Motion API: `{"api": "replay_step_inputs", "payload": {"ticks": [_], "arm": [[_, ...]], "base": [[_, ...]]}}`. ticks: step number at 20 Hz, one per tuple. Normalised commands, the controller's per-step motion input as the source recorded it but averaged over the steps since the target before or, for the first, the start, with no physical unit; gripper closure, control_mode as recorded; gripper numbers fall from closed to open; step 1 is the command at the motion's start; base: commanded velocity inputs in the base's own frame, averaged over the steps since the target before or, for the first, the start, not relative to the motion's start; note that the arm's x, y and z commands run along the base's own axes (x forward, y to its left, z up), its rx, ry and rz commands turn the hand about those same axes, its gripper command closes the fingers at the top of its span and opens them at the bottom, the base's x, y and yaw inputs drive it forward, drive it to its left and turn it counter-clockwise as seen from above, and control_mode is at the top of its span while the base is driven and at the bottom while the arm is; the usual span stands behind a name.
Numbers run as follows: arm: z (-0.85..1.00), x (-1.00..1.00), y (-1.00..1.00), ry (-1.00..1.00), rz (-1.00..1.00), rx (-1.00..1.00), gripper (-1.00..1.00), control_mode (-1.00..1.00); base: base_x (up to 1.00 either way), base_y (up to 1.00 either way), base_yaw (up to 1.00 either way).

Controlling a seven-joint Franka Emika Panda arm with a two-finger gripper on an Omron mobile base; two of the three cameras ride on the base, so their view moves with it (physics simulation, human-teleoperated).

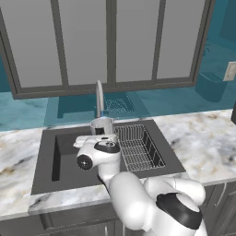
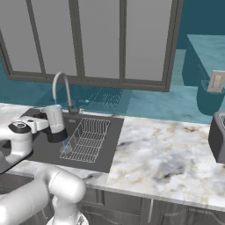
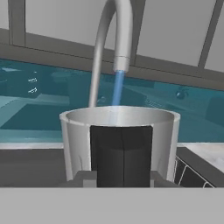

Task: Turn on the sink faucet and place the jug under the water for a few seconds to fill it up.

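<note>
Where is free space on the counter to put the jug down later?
The marble counter to the right of the sink is bare up to the dark appliance at the edge. The sink is crowded: the gripper holds the jug under the faucet, beside the wire rack.

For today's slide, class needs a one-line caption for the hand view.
Gripper holds the jug under the faucet as water streams in.

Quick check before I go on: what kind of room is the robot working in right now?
A kitchen, most likely: a marble-look counter holds a dark sink with a wire rack and a gooseneck faucet, below a wide wall cabinet.
</note>
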Motion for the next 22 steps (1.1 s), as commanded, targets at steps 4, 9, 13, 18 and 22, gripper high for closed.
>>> {"api": "replay_step_inputs", "payload": {"ticks": [4,9,13,18,22], "arm": [[0.0,0.15,0.0,0.0,0.0,0.0,1.0,-1.0],[-0.02,0.19,0.02,0.0,0.0,0.0,1.0,-1.0],[-0.1,0.23,0.09,0.0,0.0,-0.01,1.0,-1.0],[-0.13,0.26,0.12,0.0,0.0,-0.02,1.0,-1.0],[-0.13,0.26,0.12,0.0,0.0,-0.02,1.0,-1.0]], "base": [[0.0,0.0,0.0],[0.0,0.0,0.0],[0.0,0.0,0.0],[0.0,0.0,0.0],[0.0,0.0,0.0]]}}
